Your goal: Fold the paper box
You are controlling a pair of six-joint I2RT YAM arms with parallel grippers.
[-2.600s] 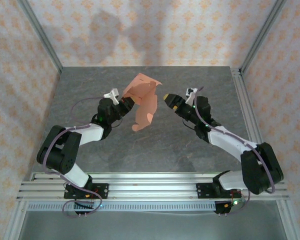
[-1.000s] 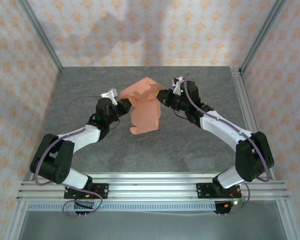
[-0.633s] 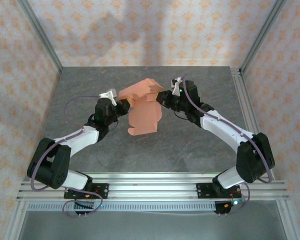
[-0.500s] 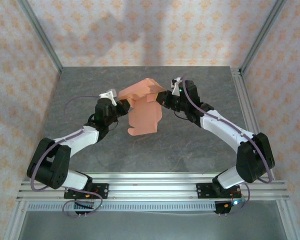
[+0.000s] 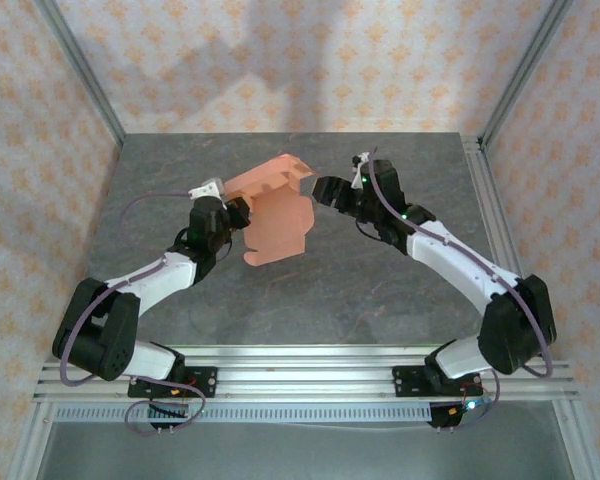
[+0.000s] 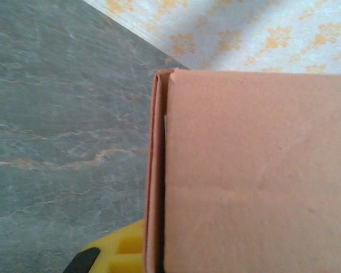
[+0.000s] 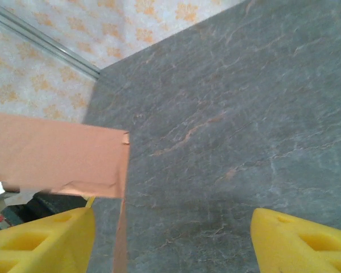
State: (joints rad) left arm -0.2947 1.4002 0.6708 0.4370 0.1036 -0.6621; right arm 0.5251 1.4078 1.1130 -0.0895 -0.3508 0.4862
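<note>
Top cam: left gripper [image 5: 238,212] pinching the paper box [image 5: 277,212] by its left edge, up off the table [image 5: 170,165]. Right wrist cam settles it for the right gripper [image 7: 173,219]: jaws spread wide, card edge just beside one finger.

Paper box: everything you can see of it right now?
The paper box is thin salmon-orange card, partly folded: layers doubled along one edge, notched flap on top, rounded tab hanging low. It hangs roughly upright over the gray table, pinched at its left side by the shut left gripper. The open right gripper sits by its right edge; contact unclear.
</note>
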